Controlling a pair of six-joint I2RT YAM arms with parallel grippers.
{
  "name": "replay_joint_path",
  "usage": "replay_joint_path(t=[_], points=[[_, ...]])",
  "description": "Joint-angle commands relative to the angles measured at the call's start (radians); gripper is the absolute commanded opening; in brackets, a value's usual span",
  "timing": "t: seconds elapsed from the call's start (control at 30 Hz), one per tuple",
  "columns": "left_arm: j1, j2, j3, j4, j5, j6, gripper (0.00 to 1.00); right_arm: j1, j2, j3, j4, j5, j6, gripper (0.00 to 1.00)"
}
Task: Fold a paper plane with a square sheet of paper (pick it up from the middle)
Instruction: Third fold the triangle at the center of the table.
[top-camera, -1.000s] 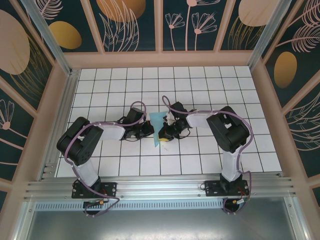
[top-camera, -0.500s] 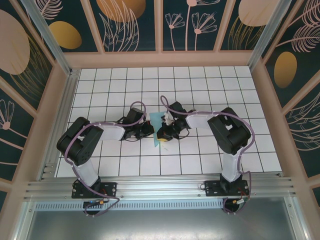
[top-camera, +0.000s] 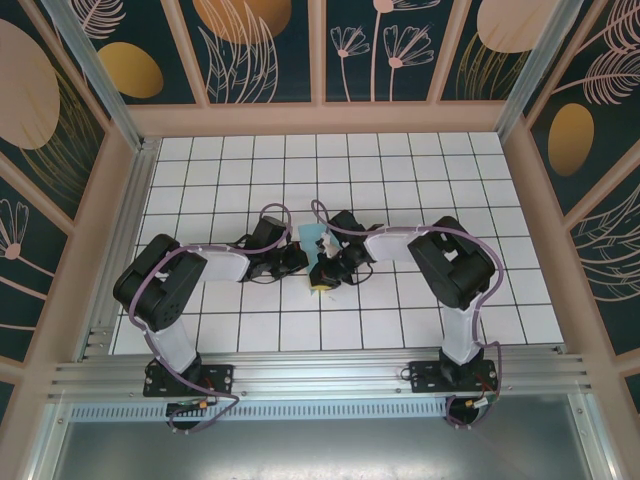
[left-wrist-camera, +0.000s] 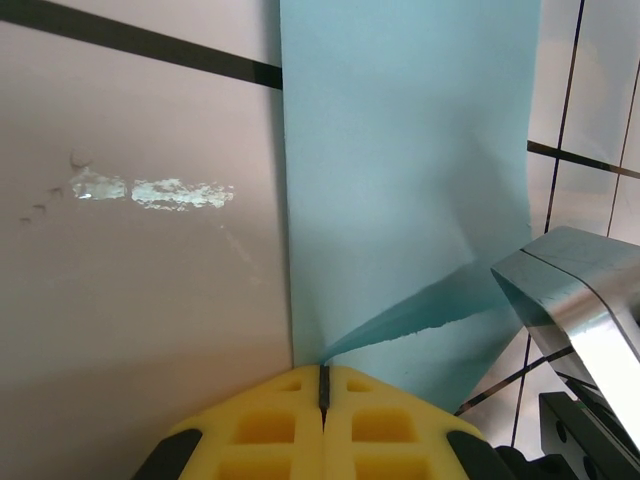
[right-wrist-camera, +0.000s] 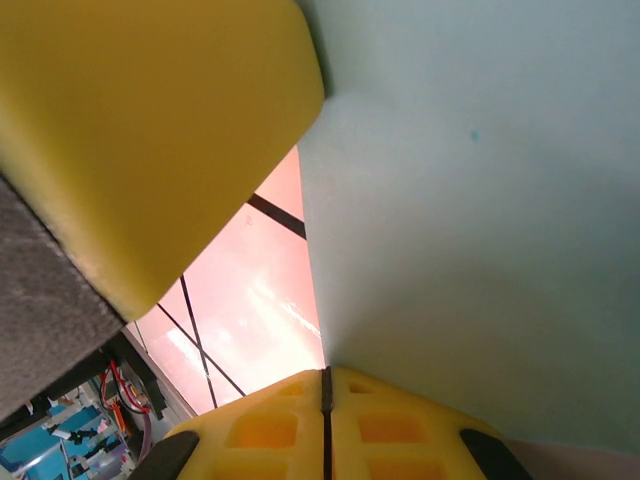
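Centrally, turquoise paper (left-wrist-camera: 400, 200) (creased), pinched by left gripper (left-wrist-camera: 322, 372), right gripper (right-wrist-camera: 325, 376)

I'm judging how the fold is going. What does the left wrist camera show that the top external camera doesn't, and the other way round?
Left wrist view: up close, the left gripper is shut on the near edge of the square sheet of paper, and a slanted crease runs from there towards the right.
Top external view: the left arm and right arm reach inward and meet mid-table, between the patterned walls.
Both: the turquoise sheet over white grid tiles.
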Motion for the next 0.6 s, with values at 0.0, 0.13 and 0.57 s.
replay_joint_path(t=[0.0,0.13,0.57], points=[[0.002,0.014,-0.032,-0.074,-0.066,-0.007,0.0,0.007,0.009,-0.005,-0.028,0.014,-0.027,0.1],[0.002,0.015,-0.032,-0.076,-0.068,-0.009,0.0,0.007,-0.042,-0.015,0.025,-0.075,-0.042,0.11],[0.002,0.017,-0.024,-0.083,-0.079,-0.019,0.0,0.032,0.014,-0.019,-0.052,0.012,-0.079,0.1]])
